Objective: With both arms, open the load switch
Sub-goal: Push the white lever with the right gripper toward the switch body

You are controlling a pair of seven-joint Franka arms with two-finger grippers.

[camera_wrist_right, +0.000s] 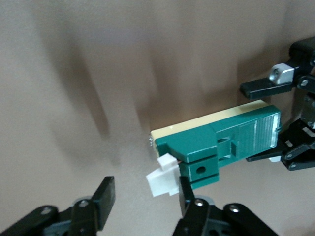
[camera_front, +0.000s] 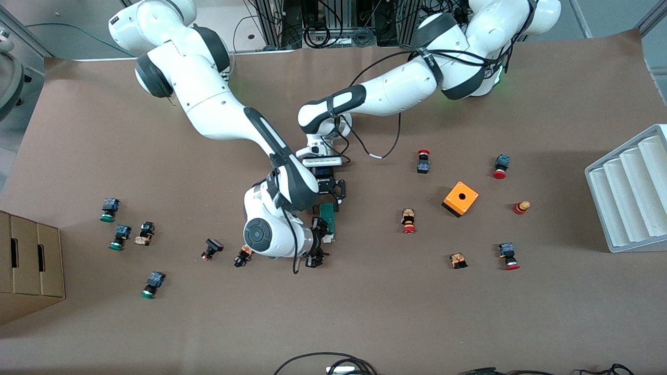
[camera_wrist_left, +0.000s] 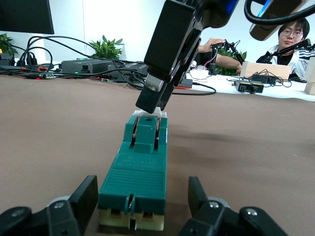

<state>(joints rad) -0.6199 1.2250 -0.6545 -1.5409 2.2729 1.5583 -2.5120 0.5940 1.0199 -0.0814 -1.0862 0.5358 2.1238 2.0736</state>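
Green against the brown surface, the load switch lies near the middle of the table, its white end piece pointing toward the front camera, and we see both arms bent over it.

The left tool, reaching in from the left arm's base, sits at the end of the switch farther from the camera. In the left wrist view we find its two fingers standing open on either side of the green body, with a gap showing on each side, so nothing is gripped there.

The right tool is at the switch's nearer end. In the right wrist view one of its fingers rests against the white end piece while the other stands apart over bare surface; we read this tool as open, touching the piece but not clamped on it. The left wrist view shows that same right tool coming down onto the white end.

Scattered around, well apart from the switch, we count green-capped push buttons toward the right arm's end, red-capped ones and an orange box with a hole toward the left arm's end. A white ribbed tray sits at that end's edge, cardboard boxes at the right arm's.
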